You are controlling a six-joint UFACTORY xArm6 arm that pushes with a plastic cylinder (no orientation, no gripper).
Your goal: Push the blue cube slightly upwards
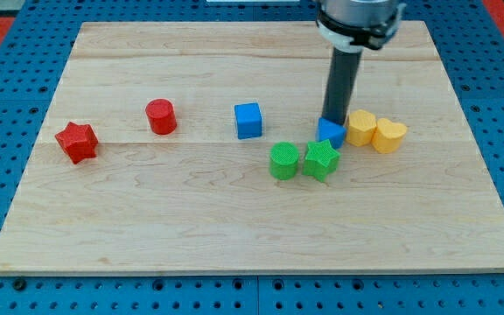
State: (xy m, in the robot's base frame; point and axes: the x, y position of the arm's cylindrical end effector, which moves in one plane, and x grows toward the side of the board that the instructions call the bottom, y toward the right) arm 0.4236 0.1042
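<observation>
The blue cube (248, 120) sits near the middle of the wooden board (147, 219). My tip (334, 119) is well to the cube's right, touching the top of a second, smaller blue block (331, 134). That block lies between a green star (321, 160) below it and a yellow block (361, 128) on its right. The rod comes down from the view's top.
A green cylinder (283, 161) stands left of the green star. A yellow heart (389, 136) lies right of the yellow block. A red cylinder (160, 116) and a red star (77, 142) sit at the view's left.
</observation>
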